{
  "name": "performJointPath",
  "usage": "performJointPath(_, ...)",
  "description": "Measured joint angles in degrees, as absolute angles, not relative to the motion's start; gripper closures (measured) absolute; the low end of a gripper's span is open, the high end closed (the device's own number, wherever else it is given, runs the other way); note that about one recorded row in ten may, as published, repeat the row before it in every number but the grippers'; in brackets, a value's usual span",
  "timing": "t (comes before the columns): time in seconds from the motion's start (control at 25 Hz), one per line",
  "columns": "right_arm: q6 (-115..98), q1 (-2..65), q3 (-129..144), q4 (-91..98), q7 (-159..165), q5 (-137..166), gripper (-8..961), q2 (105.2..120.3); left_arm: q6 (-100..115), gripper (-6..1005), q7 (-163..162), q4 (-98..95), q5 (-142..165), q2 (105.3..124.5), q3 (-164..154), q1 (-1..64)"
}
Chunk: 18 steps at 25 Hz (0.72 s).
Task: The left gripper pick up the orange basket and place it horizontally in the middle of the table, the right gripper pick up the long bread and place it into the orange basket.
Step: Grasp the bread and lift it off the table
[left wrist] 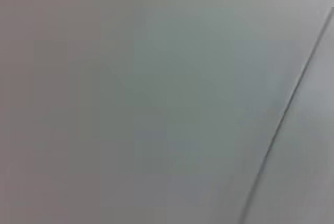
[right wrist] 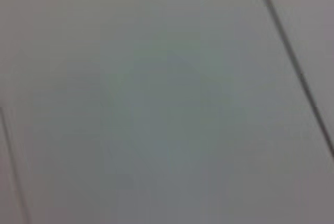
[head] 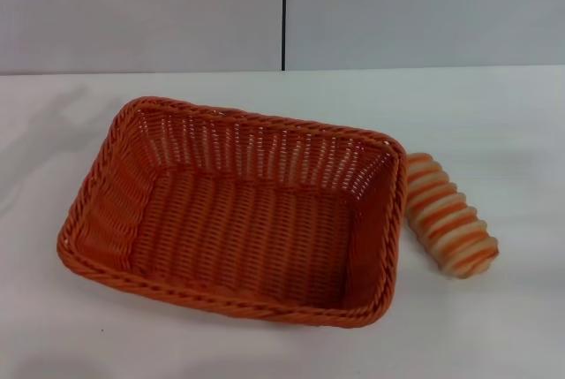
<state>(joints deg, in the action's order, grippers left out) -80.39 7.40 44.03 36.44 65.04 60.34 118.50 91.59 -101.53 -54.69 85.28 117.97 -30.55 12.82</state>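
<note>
**Basket and bread on the worktop, both hands out of sight**

Neither the left hand nor the right hand appears in any view, so whether either is wide, narrow or holding something cannot be told. Both wrist views show only a pale grey panelled surface crossed by thin dark seams.

In the head view, the large rectangular orange woven basket (head: 231, 211), with braided rim and sloping sides, sits on the plain white worktop (head: 494, 114) near the middle, a little toward nine o'clock. Its long side runs roughly from nine to three o'clock, slightly skewed, and nothing lies inside it.

The oblong beige bread roll (head: 450, 214) with orange-brown cross stripes lies on the worktop at three o'clock from the basket, just beside the basket's short side, touching it or nearly so at the roll's far end. The roll's length runs from about eleven to five o'clock.

Behind the worktop, at twelve o'clock, stands a grey wall (head: 141, 8) with one dark vertical seam.
</note>
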Motion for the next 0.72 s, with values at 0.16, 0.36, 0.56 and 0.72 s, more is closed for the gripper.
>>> performJointPath(0.16,-79.0,5.8,39.6,53.6,89.0,80.8,382,118.67,93.2,197,-85.7,-43.5,77.9,117.94,-28.0,12.8)
performJointPath(0.36,-87.8,10.8,33.8,69.8,118.9,110.2,382,117.14,95.5,203,-73.9,-36.6,74.9,118.02,-27.2,13.0)
performJointPath(0.56,-103.0,20.2,31.7,72.6,133.7,132.7,382,112.88,96.0,207,-66.9,-28.8,73.1,118.02,-27.2,13.3)
performJointPath(0.72,-110.2,25.2,31.7,69.5,135.6,137.4,383,111.35,96.1,208,-63.7,-26.5,73.1,118.20,-27.4,13.4)
